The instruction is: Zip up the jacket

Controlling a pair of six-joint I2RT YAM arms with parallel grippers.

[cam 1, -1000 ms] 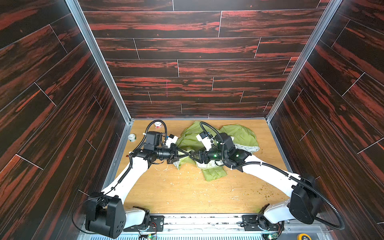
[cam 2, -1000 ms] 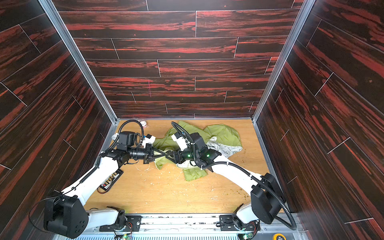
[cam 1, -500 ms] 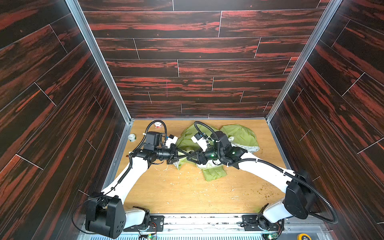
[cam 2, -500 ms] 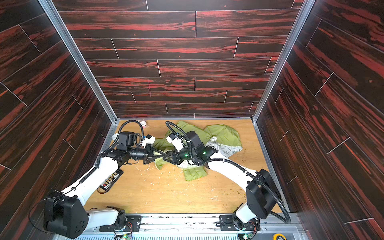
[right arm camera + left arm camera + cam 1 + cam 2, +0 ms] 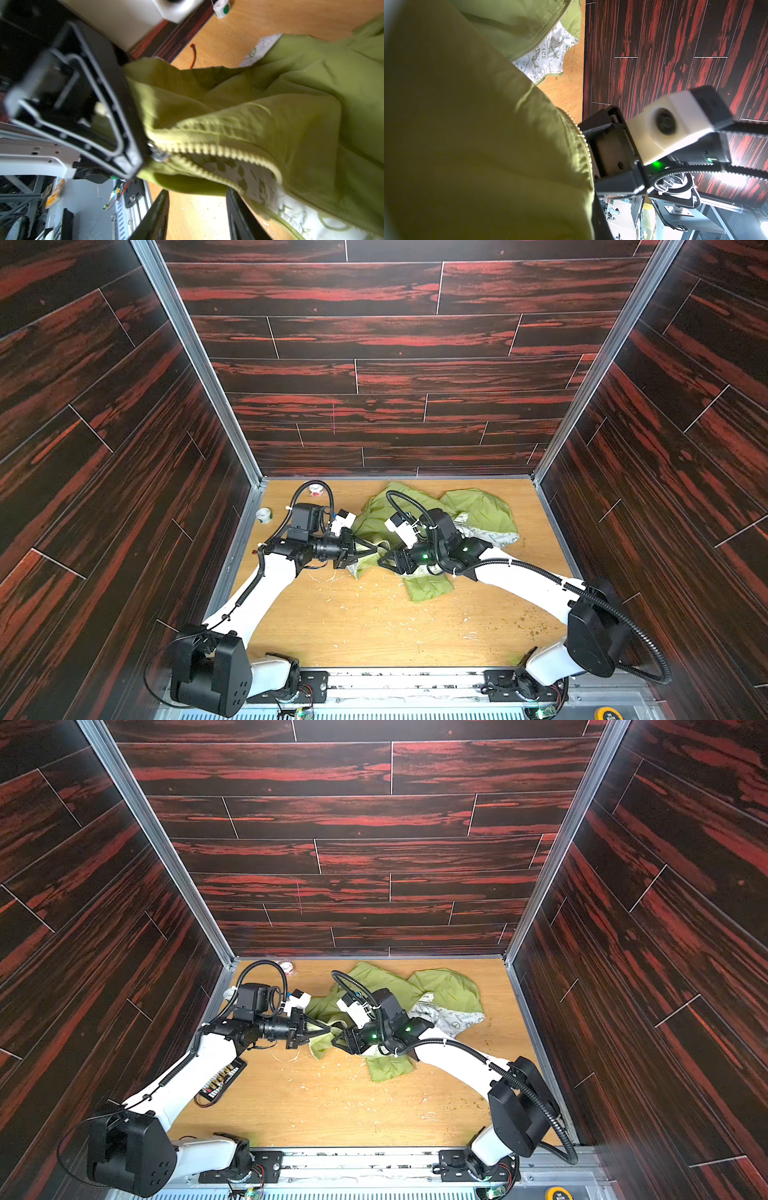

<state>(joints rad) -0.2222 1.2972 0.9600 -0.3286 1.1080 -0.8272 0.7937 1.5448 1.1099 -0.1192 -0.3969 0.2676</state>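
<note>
pinching the jacket (image 5: 478, 510) at its bottom edge, the left pincer (image 5: 375, 549) is closed tight on green cloth right where the two rows of zipper teeth (image 5: 207, 148) meet. the garment lies crumpled on the tabletop (image 5: 374, 626) toward the back, with this corner held off the wood between the two arms. the right pincer (image 5: 197, 192) stands partly open just beside the cloth with nothing in it; bare wood shows between its fingers (image 5: 158, 216). a small metal piece (image 5: 159, 155) sits at the foot of the teeth, probably the slider, though the blur leaves that uncertain. judging from this, the step in hand is taking the pull. to do it well, the right pincer should close on the tab alone, not on lining (image 5: 301, 220) or teeth, then draw straight along the rows while the left holds the hem taut and in line.
</note>
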